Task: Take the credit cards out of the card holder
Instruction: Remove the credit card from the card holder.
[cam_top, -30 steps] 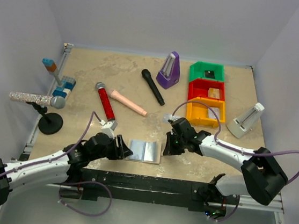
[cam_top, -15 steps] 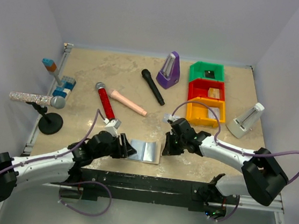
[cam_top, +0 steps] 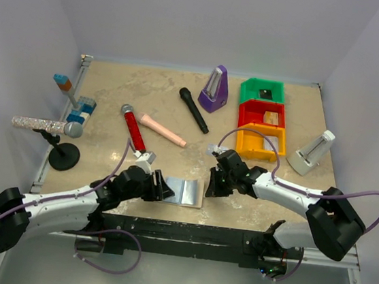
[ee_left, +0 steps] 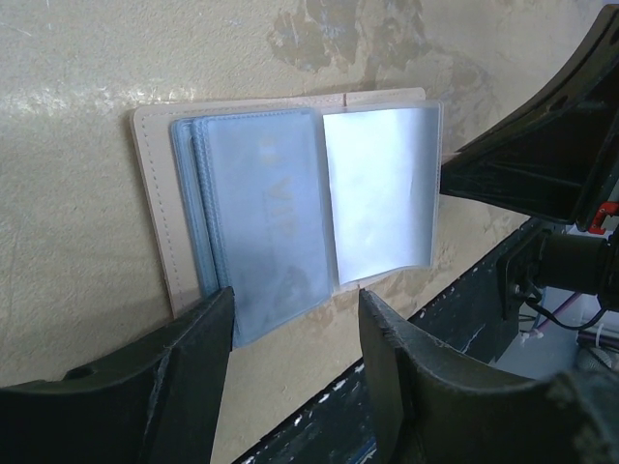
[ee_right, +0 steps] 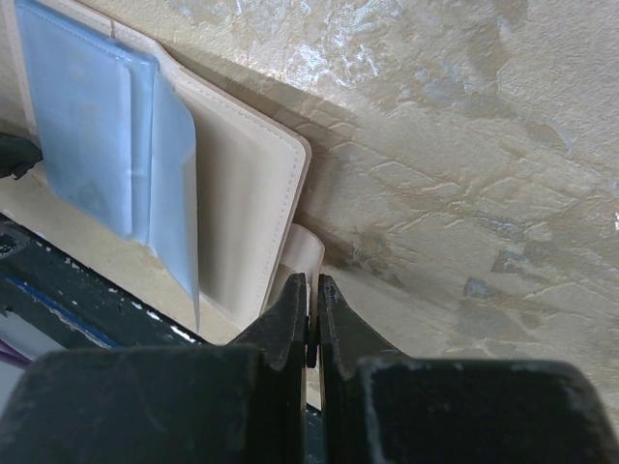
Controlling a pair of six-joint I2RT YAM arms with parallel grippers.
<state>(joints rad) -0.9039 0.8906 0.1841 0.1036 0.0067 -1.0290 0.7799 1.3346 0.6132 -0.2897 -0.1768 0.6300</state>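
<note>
The card holder (cam_top: pixel 182 191) lies open near the table's front edge, beige outside with light blue clear sleeves (ee_left: pixel 266 208) inside. Faint lettering shows through the left sleeve; I cannot make out separate credit cards. My left gripper (cam_top: pixel 162 189) is open at the holder's left side. In the left wrist view the left gripper (ee_left: pixel 295 307) has its fingers astride the near edge of the left sleeve, holding nothing. My right gripper (cam_top: pixel 208 186) is at the holder's right edge. In the right wrist view the right gripper (ee_right: pixel 312 293) is shut on the beige snap tab (ee_right: pixel 311 253) of the card holder (ee_right: pixel 242 208).
A red microphone (cam_top: pixel 134 129), a pink tube (cam_top: pixel 163 129), a black microphone (cam_top: pixel 193 109) and a purple metronome (cam_top: pixel 215 89) lie further back. Green, red and orange bins (cam_top: pixel 263 119) are stacked back right beside a white stand (cam_top: pixel 311 153). A glitter microphone on a stand (cam_top: pixel 47 126) is left. The black front rail (cam_top: pixel 186 232) runs below the holder.
The left arm's forearm has crept slightly rightward; its gripper stays open at the holder's left edge. The right arm and the holder have not moved.
</note>
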